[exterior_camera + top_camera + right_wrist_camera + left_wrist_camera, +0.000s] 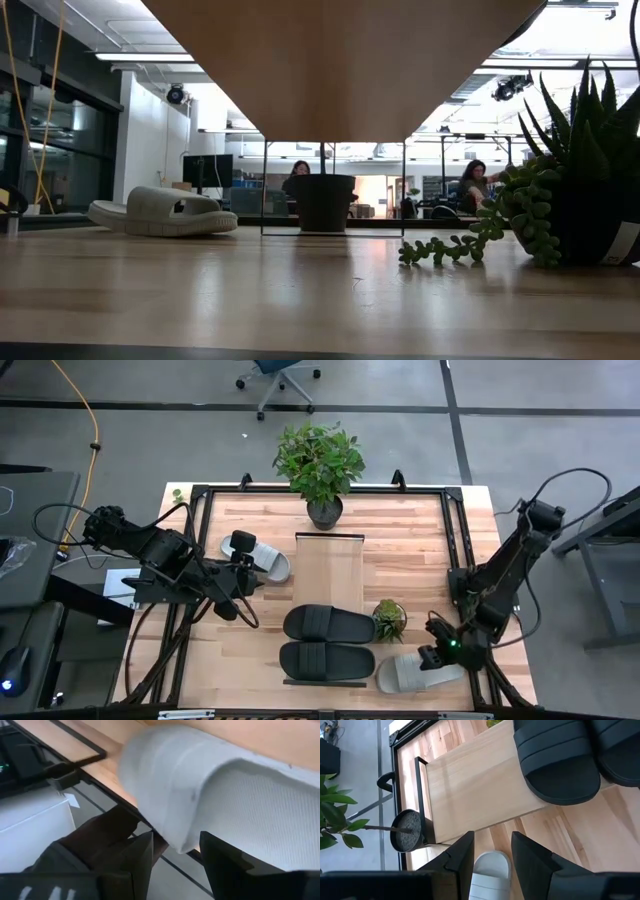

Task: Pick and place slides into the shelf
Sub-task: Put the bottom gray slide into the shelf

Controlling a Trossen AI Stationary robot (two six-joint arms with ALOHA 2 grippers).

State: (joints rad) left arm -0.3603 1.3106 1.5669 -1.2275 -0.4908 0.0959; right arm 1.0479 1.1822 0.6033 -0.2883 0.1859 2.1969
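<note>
Two black slides [328, 622] [325, 660] lie side by side on the near half of the pale wooden shelf [328, 565], and show in the left wrist view as well [560, 760]. One light grey slide [268, 560] rests sole-down on the table left of the shelf. My left gripper [492, 837] hangs slightly open well above it. A second light grey slide [410, 675] lies at the table's near right. My right gripper [176, 837] is low beside it, open, with the slide's side edge [182, 842] reaching between its fingers. My right gripper slants down at the light grey slide from the table's right. Its two fingers [142, 855] stand on either side of the slide's side edge. Whether they touch it I cannot tell. The slide lies flat on the table.
A tall potted plant [320, 465] stands at the far end of the shelf. A small succulent [389, 618] sits right of the black slides, close to the right grey slide. A black frame [455, 540] runs round the tabletop. People sit in the room beyond.
</note>
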